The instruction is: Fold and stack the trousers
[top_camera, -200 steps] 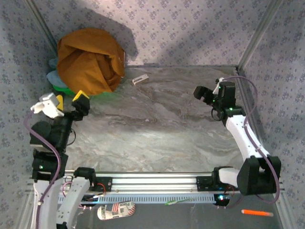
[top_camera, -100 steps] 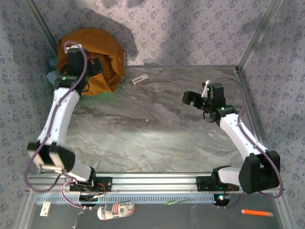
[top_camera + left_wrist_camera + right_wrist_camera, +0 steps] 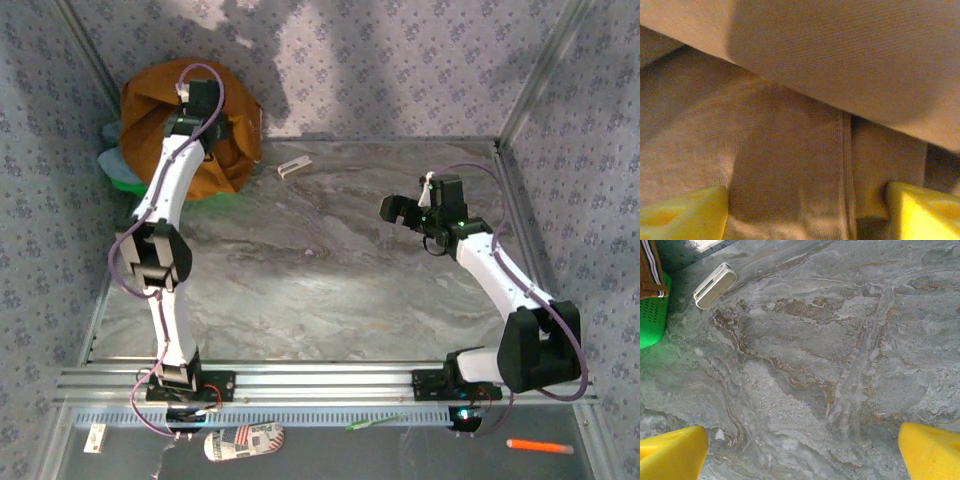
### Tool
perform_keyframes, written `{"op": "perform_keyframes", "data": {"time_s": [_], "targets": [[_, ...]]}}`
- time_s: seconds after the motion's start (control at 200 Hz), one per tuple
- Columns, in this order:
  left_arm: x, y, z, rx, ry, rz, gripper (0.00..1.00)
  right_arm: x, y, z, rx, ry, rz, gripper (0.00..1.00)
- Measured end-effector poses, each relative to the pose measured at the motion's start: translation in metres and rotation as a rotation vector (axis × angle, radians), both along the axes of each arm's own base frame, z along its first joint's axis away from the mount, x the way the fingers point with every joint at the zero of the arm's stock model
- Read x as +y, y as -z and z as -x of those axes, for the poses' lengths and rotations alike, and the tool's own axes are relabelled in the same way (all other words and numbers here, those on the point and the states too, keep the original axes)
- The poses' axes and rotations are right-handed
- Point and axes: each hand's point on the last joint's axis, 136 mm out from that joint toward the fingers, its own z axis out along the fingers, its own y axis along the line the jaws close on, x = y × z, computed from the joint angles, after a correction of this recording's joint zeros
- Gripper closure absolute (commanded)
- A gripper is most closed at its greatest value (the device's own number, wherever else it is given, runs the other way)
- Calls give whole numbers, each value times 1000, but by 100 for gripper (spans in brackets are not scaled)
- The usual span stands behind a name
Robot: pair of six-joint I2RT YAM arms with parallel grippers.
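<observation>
The ochre-orange trousers (image 3: 145, 110) lie bunched in a heap at the table's far left corner. My left arm reaches out over the heap, and its gripper (image 3: 222, 135) is down on the cloth. In the left wrist view the trousers (image 3: 790, 150) lie close under the camera, a seam running down them. The left gripper (image 3: 807, 212) is open, its yellow fingertips (image 3: 685, 212) wide apart with cloth lying between them. My right gripper (image 3: 392, 208) hovers over the marble table right of centre. It is open (image 3: 802, 450) with bare tabletop between its fingertips (image 3: 672, 450).
The heap sits in a green basket (image 3: 125, 183), whose mesh wall (image 3: 650, 315) borders the table. A pale blue cloth (image 3: 108, 160) pokes out beside it. A small white box (image 3: 294, 167) lies near the back wall, also in the right wrist view (image 3: 715, 285).
The left arm has swung from beside its base out onto the trousers heap. The right gripper has drifted a little left, toward the table's middle.
</observation>
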Motion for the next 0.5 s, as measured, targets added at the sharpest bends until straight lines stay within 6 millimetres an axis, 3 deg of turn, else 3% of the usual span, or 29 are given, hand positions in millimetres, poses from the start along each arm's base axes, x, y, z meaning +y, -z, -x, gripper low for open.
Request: {"op": "perform_keyframes", "data": {"time_s": [0.155,0.38,0.5], "targets": [[4,15,-8,51,8,-53,100,1,-3,1,-6,-12,6,0],[2,7,-4,79,60,-94,100,-1,-22,8,-52,-16,1,0],[-8,-16,7,55,105,-84,100,-1,-34,10,-82,-16,-5,0]]}}
